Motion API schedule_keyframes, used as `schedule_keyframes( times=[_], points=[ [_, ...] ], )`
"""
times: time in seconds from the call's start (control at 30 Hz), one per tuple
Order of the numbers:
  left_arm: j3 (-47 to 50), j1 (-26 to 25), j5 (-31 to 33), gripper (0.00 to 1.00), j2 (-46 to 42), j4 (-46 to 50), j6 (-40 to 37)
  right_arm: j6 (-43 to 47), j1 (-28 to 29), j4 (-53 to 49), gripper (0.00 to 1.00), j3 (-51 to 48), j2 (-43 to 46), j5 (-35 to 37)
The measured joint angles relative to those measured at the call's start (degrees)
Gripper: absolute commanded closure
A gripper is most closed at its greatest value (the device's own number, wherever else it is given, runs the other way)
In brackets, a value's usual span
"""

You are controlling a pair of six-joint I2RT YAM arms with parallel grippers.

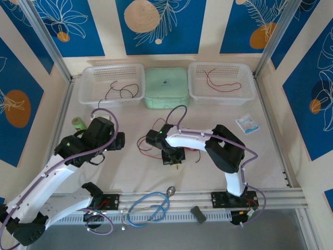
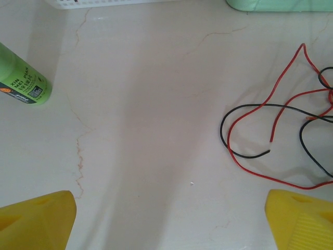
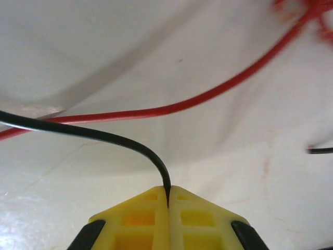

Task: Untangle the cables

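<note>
Seen from overhead, red and black cables [image 1: 145, 148] lie tangled near the middle of the tabletop [image 1: 218, 172]. The left wrist view shows the left jaws spread wide and empty. The right wrist view shows the right jaws clenched on a black cable [image 3: 104, 134].

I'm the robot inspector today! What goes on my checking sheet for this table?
Surface: pale table, thin brown veins.
Job's things: tangled red and black wires mid-table; loose black wire in left basket, loose red wire in right basket.
Clutter: green tube, packet, green box.
End effectors: left end effector open, empty; right end effector shut on the black tangle wire.
Cables: blue loop at front rail; purple cables on arms.
Surroundings: blue flower-print walls.
</note>
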State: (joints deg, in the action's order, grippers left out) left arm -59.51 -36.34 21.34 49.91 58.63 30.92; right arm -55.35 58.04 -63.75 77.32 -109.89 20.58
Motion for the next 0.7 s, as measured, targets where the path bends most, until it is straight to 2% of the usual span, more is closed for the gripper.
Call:
schedule_keyframes(
  times=[0.3,0.53,0.7],
  points=[
    [3.15,0.0,-8.68,0.13,1.64,-6.36,-1.46,7.32,-1.31,-3.89,1.0,3.54,16.0,3.48],
    [5.6,0.0,-14.38,0.13,4.81,-13.27,-1.44,12.44,-4.33,-7.08,1.0,5.31,20.44,4.04],
    [5.64,-0.04,-15.21,0.13,4.81,-15.47,-1.46,15.21,-6.86,-9.86,1.0,13.73,25.09,5.03]
  ],
)
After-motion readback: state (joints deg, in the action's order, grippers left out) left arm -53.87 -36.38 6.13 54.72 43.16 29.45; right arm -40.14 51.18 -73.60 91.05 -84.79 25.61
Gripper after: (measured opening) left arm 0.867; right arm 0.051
